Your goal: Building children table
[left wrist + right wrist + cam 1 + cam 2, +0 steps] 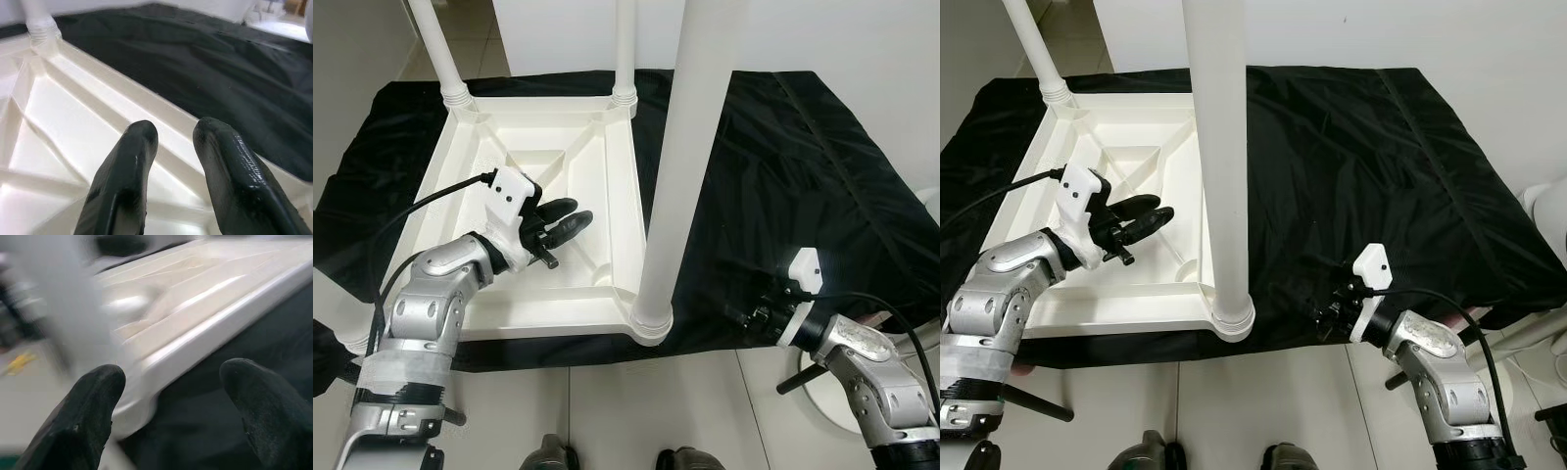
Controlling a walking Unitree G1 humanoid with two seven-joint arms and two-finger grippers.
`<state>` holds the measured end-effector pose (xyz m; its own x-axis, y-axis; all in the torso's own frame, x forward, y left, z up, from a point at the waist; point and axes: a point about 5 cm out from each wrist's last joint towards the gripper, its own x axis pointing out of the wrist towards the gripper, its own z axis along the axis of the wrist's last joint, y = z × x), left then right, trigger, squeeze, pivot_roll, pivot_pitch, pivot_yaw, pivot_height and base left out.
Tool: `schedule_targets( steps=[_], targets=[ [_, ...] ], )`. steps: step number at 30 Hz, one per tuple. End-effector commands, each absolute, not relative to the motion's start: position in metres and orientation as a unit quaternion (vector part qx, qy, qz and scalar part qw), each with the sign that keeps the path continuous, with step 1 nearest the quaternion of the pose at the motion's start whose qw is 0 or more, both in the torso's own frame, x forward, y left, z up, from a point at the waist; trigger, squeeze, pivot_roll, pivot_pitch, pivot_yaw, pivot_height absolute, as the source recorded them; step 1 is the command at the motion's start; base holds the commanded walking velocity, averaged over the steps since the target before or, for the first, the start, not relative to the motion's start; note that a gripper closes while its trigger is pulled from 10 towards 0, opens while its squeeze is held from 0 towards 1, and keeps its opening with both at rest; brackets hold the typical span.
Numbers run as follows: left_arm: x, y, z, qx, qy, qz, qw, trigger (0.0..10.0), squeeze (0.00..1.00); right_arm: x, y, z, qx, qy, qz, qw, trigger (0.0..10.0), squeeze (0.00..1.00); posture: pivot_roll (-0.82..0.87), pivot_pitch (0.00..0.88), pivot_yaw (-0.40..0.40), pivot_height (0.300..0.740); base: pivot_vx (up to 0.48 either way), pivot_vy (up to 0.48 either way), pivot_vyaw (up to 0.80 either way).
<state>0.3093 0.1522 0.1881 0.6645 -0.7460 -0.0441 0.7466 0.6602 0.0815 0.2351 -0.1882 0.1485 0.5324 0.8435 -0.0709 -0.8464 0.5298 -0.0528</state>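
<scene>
Black cloth (783, 176) covers the surface; the upturned white tabletop (538, 186) lies on it, legs up. Left end effector (566, 223) over it, nearly closed; right end effector (1327, 311) beside it, spread.

A black cloth (783, 166) covers a low platform, wrinkled and glossy under bright overhead light. Beyond the cloth's far edge stands a white wall (822, 34). Pale floor tiles (636, 411) lie below its near edge.

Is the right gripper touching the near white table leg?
Apart. The right eye view shows black cloth between the right gripper and the near leg.
</scene>
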Motion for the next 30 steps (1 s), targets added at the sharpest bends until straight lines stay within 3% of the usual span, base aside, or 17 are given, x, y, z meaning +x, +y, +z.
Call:
schedule_targets(
  steps=[1, 2, 4, 9, 17, 20, 30],
  targets=[
    [0.307, 0.156, 0.185, 0.051, 0.021, -0.405, 0.913, 10.0, 0.00, 0.232, -0.184, 0.149, -0.031, 0.018, 0.502, 0.864, 10.0, 0.00, -0.09, 0.029, 0.070, 0.740, 0.000, 0.000, 0.00],
    [0.307, 0.156, 0.183, 0.052, 0.037, -0.404, 0.912, 10.0, 0.00, 0.229, -0.183, 0.150, -0.033, 0.021, 0.517, 0.855, 10.0, 0.00, -0.09, 0.029, 0.070, 0.740, 0.000, 0.000, 0.00],
    [0.301, 0.159, 0.186, 0.060, 0.020, -0.402, 0.914, 10.0, 0.00, 0.215, -0.179, 0.152, -0.033, 0.049, 0.586, 0.808, 10.0, 0.00, -0.08, 0.024, 0.067, 0.740, 0.000, 0.000, 0.00],
    [0.295, 0.159, 0.189, 0.068, 0.000, -0.395, 0.916, 10.0, 0.00, 0.211, -0.174, 0.153, -0.051, 0.054, 0.617, 0.783, 10.0, 0.00, -0.08, 0.020, 0.066, 0.740, 0.000, 0.000, 0.00],
    [0.288, 0.165, 0.193, 0.063, -0.005, -0.382, 0.922, 10.0, 0.00, 0.230, -0.151, 0.154, -0.066, -0.001, 0.583, 0.810, 10.0, 0.00, -0.05, 0.013, 0.046, 0.740, 0.000, 0.000, 0.00],
    [0.289, 0.174, 0.195, 0.038, -0.003, -0.349, 0.936, 10.0, 0.00, 0.230, -0.152, 0.158, -0.054, -0.013, 0.568, 0.821, 10.0, 0.00, -0.03, 0.019, 0.040, 0.740, 0.000, 0.000, 0.00],
    [0.284, 0.173, 0.197, 0.037, -0.012, -0.343, 0.938, 10.0, 0.00, 0.241, -0.139, 0.157, -0.032, -0.043, 0.527, 0.848, 10.0, 0.00, -0.02, 0.023, 0.029, 0.740, 0.000, 0.000, 0.00]
  ],
)
